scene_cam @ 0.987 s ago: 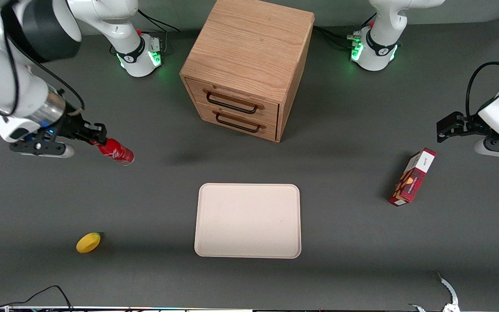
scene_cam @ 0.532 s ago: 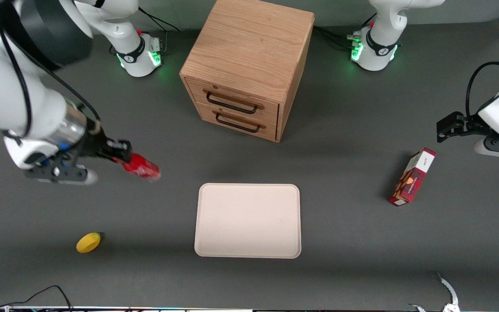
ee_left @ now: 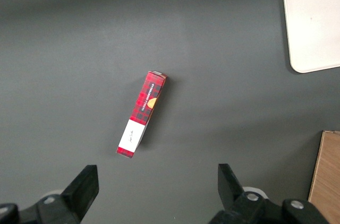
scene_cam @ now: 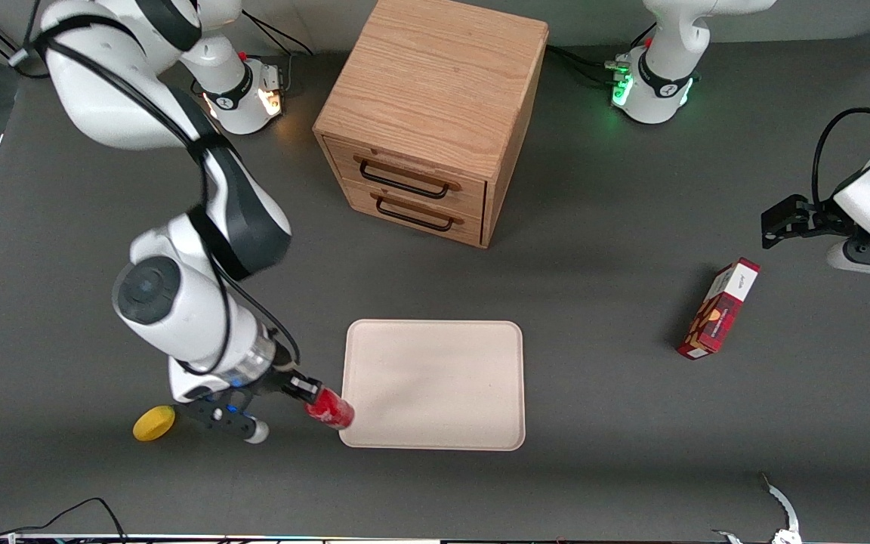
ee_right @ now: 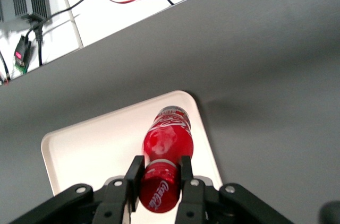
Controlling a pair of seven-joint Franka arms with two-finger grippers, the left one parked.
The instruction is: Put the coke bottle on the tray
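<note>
My gripper (scene_cam: 306, 393) is shut on the cap end of the small red coke bottle (scene_cam: 331, 412), holding it tilted in the air over the corner of the cream tray (scene_cam: 435, 363) that is nearest the front camera and toward the working arm's end. In the right wrist view the fingers (ee_right: 135, 177) clamp the red cap, and the coke bottle (ee_right: 166, 144) points down over the tray (ee_right: 90, 149) near its rounded corner. The bottle looks to be above the tray surface, not resting on it.
A wooden two-drawer cabinet (scene_cam: 435, 113) stands farther from the camera than the tray. A yellow lemon (scene_cam: 153, 423) lies beside my wrist. A red-and-white snack box (scene_cam: 718, 308) lies toward the parked arm's end, also in the left wrist view (ee_left: 142, 113).
My gripper carried the coke bottle from beside the cabinet's level toward the front camera and toward the tray, reaching its near corner. The arm has swung over the table.
</note>
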